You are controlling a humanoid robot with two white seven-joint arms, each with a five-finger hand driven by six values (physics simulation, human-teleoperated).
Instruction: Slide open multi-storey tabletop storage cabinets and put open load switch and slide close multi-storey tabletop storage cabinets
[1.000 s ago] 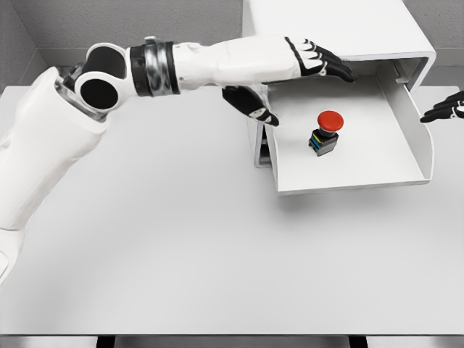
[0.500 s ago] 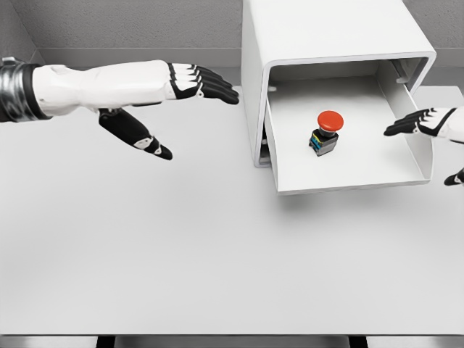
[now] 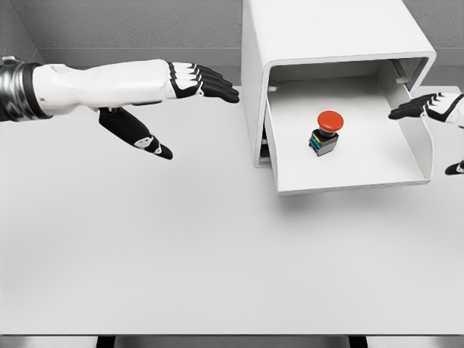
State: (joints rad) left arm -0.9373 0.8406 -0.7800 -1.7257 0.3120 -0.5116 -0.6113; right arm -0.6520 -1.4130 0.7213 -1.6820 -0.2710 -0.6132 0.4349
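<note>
over the right edge of the table (image 3: 217, 254), my right hand (image 3: 431, 107) hangs by the drawer's right wall, fingers stretched out flat, holding nothing. can't tell if the tips touch that wall or just sit beside it.

risk now, as i judge it: closing the drawer (image 3: 348, 177) from the side. if i shove w/ the right hand against that wall instead of the front lip, the tray could skew in the cabinet (image 3: 326, 32) and jam on its runners, or the whole cabinet could slide across the table since nothing braces it. my left hand (image 3: 190, 83) has its fingertips right beside the cabinet's left side, out over bare table, fingers straight, thumb dropped below, empty, so it's no brace where it is. a hard push could also tip the switch, it's top-heavy w/ that red cap.

contents: drawer is pulled out toward me, one thing inside, the load switch (image 3: 326, 132), upright, red button on top, dark body, near the middle of the tray floor, clear of all walls. nothing else in the drawer. a lower storey shows only as a dark gap at the cabinet's left foot, can't see in.
</note>
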